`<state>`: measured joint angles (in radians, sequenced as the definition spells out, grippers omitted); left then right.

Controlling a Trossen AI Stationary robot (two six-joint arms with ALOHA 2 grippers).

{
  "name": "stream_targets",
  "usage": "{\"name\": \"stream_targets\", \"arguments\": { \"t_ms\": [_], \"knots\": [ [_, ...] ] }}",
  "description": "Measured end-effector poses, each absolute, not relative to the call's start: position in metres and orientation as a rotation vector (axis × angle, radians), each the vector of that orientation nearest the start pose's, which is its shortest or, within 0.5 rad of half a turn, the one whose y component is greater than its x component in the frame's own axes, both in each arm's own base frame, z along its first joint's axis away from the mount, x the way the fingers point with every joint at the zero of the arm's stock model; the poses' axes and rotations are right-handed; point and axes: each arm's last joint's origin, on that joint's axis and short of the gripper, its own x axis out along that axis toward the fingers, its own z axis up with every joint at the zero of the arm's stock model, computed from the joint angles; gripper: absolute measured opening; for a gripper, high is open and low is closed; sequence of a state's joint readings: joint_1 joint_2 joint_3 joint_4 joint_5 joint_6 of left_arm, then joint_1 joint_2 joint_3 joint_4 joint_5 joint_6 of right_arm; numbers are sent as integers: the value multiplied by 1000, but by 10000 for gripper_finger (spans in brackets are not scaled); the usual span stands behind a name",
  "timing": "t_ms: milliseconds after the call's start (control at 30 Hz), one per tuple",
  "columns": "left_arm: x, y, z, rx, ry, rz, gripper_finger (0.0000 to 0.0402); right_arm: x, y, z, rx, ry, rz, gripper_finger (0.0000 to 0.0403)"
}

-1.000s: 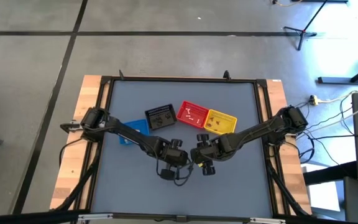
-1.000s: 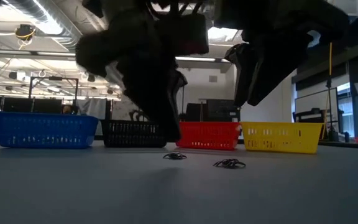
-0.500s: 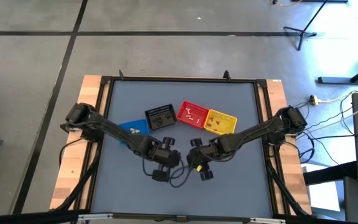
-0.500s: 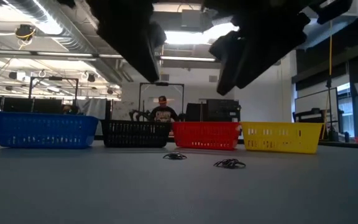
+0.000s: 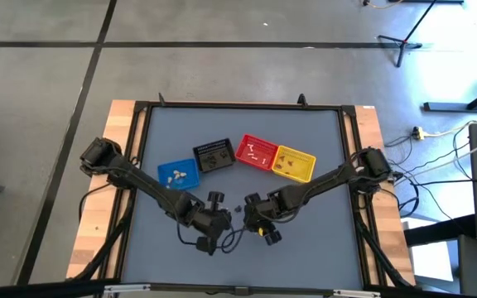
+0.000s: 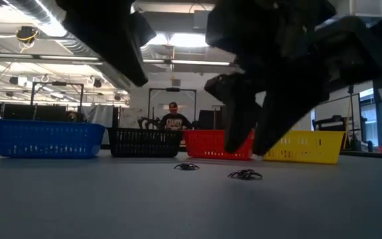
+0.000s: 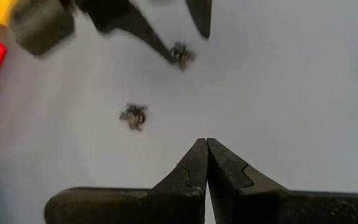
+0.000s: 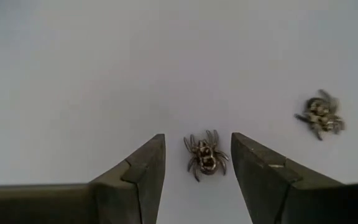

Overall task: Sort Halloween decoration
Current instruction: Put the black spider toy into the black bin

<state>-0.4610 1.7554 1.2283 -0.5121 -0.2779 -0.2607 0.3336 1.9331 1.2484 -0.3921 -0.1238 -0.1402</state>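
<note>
Right gripper [image 8: 197,165] over a spider [image 8: 204,154]
Its jaws stand wide, the spider lying below them on the table [image 8: 104,74]; a second spider [image 8: 319,115] lies just outside. Left gripper [image 7: 206,146] waits nearby, jaws pressed together, empty.

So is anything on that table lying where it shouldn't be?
Two small spider trinkets lie loose on the grey table, outside the baskets. The right tool is open above one of them.
</note>
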Motion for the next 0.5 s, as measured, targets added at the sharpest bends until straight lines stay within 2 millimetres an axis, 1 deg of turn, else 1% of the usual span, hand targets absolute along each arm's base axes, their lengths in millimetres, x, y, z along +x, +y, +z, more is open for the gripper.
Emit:
{"name": "stream_targets", "arguments": {
  "t_ms": [233, 400, 500],
  "knots": [
    [327, -153, 210, 126, 955, -39, 0, 367, 131, 138, -265, 1093, 500, 182],
    [328, -153, 210, 123, 947, -40, 0, 369, 131, 131, -281, 1109, 478, 182],
    [328, -153, 210, 122, 946, -41, 0, 369, 131, 131, -281, 1111, 477, 182]
  ]
}}
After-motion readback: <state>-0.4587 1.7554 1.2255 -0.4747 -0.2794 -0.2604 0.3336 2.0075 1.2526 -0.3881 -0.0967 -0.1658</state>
